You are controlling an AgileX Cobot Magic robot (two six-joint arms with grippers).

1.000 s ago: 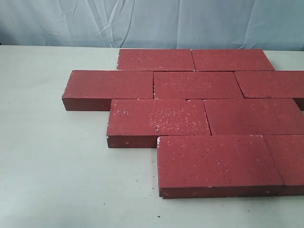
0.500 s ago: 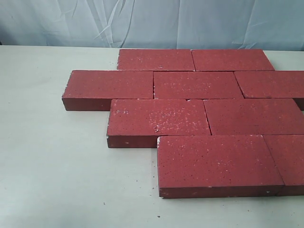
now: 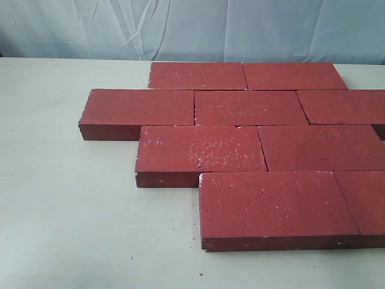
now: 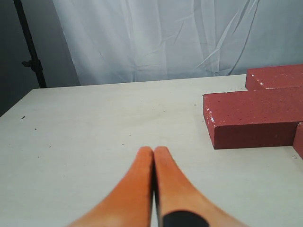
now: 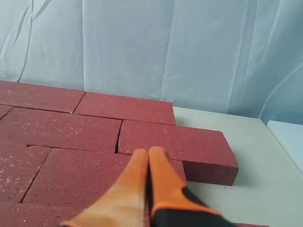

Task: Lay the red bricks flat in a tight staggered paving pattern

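Pale table (image 3: 72,211), wrinkled bluish curtain (image 3: 90,30) behind. Red bricks (image 3: 252,144) lie flat in four staggered, touching rows. Left gripper (image 4: 153,150) and right gripper (image 5: 148,152): jaws pressed together, empty.

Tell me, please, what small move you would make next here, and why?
Probably no further push; I would park both arms clear. The red bricks lie flat in four offset rows with joints looking closed, and the left gripper and right gripper are shut on nothing.
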